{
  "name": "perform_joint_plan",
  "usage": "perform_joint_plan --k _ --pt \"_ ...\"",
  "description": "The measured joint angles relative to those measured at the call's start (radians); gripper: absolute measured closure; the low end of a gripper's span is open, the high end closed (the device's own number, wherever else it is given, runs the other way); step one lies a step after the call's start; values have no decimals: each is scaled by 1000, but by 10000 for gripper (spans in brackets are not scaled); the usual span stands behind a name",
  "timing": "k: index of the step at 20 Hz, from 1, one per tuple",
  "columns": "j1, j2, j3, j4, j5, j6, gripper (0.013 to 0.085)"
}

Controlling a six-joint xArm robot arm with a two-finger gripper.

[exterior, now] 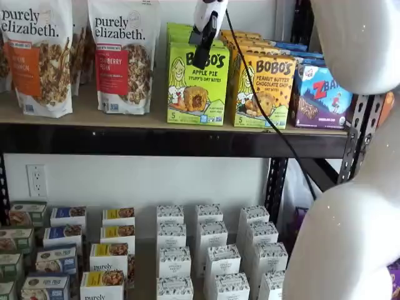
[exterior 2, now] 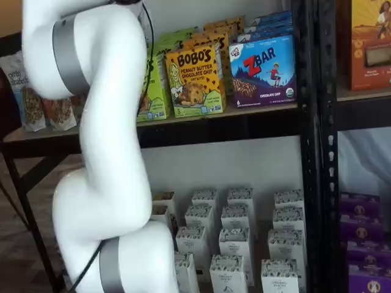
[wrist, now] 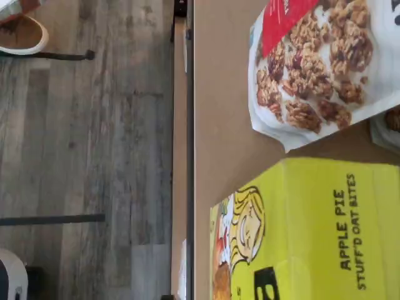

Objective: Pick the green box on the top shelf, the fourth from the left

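Observation:
The green box [exterior: 197, 87] stands upright on the top shelf [exterior: 81, 119], reading "Apple Pie Stuff'd Oat Bites" with a blonde cartoon girl. In the wrist view the green box [wrist: 312, 231] lies close below the camera on the tan board [wrist: 225, 125]. In a shelf view the arm hides most of the box [exterior 2: 156, 91]. My gripper [exterior: 202, 49] hangs in front of the box's upper front edge. Its black fingers show as one dark shape with no plain gap. No box is in them.
A Purely Elizabeth granola bag [exterior: 122, 56] stands left of the green box and shows in the wrist view [wrist: 312, 69]. A yellow-orange Bobo's box [exterior: 262, 90] and a blue ZBar box [exterior: 322, 97] stand to its right. White cartons [exterior: 212, 256] fill the lower shelf. The white arm [exterior 2: 104, 152] fills the foreground.

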Motion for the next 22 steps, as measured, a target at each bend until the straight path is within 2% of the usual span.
perform_joint_plan --k 11,12,13,14,15,16,19,21,22 --pt "-5 -15 32 11 -24 -8 130" --pt "-5 -16 33 12 -25 -8 170" --pt "-5 -17 36 14 -27 -8 170" --pt "-5 -19 38 18 -29 -8 210" --pt "-5 -19 39 19 -30 -8 210" --pt "-6 -19 39 21 -29 -8 250" --pt "-5 -18 37 22 -27 -8 290" --pt "-5 -18 37 24 -28 -7 370" --pt "-5 -18 38 24 -29 -7 370"
